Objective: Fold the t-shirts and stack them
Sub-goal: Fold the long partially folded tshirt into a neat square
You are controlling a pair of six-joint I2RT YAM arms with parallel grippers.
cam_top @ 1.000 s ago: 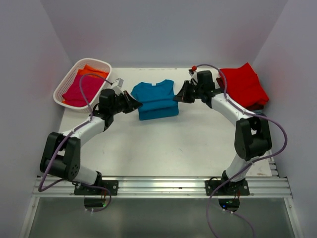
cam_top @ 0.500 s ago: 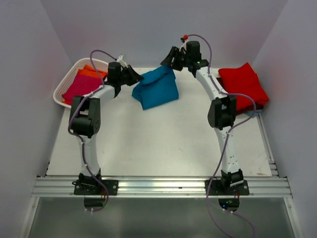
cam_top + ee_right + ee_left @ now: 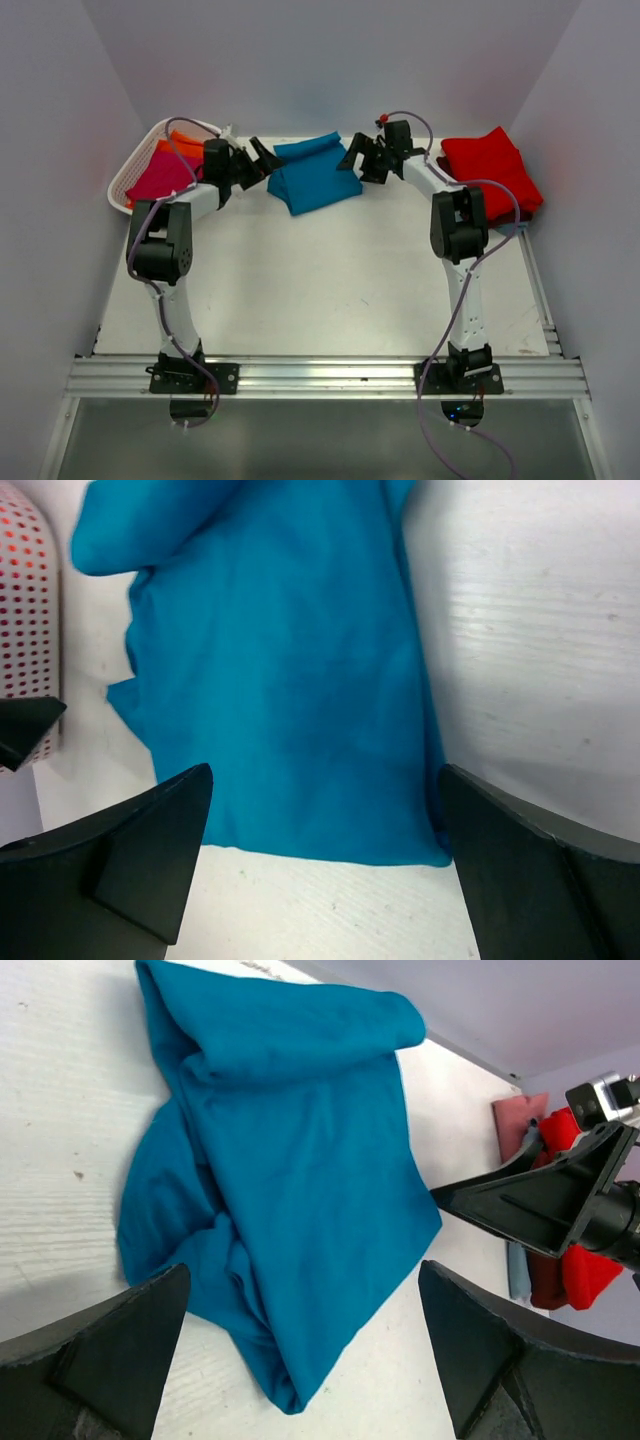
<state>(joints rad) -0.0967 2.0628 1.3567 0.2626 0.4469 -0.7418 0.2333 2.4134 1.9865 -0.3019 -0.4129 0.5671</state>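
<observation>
Folded teal t-shirt (image 3: 314, 173) lies free between two empty pincers.

The left pincer (image 3: 262, 158) is spread wide, gripping nothing, just beside the shirt at the far middle of the surface (image 3: 330, 290). The right pincer (image 3: 352, 158) is likewise wide and empty. The cloth looks light, limp and rumpled along its left edge. Best pinch the doubled corners, all layers together, or it may sag open.

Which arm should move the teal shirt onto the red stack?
Likely right: the right gripper, jaws open, sits beside the folded teal blue cloth t-shirt, and the red t-shirt stack lies rightward too.
</observation>
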